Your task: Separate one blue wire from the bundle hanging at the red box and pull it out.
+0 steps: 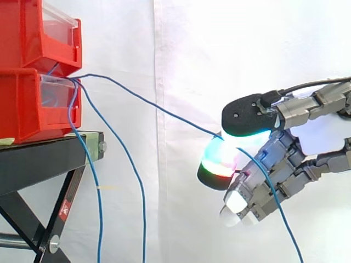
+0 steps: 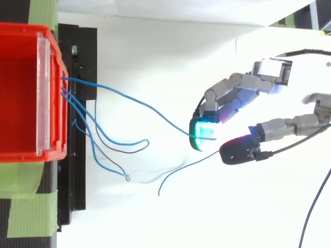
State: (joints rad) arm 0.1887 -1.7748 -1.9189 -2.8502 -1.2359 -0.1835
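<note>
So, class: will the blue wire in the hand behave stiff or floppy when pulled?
Probably floppy: the wire curves between red box and hand, its tail drooping. Likely light; being thin, it may slip from the pads.

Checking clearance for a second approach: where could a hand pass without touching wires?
Free: above the pulled wire, between the red bins and the hand, before the curtain. Crowded: below the bins, where the other blue wires hang.

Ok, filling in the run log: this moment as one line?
hand: fingers pinch one blue wire | wire: spans from red bin to hand, apart from bundle | bundle: hangs at bin
</note>
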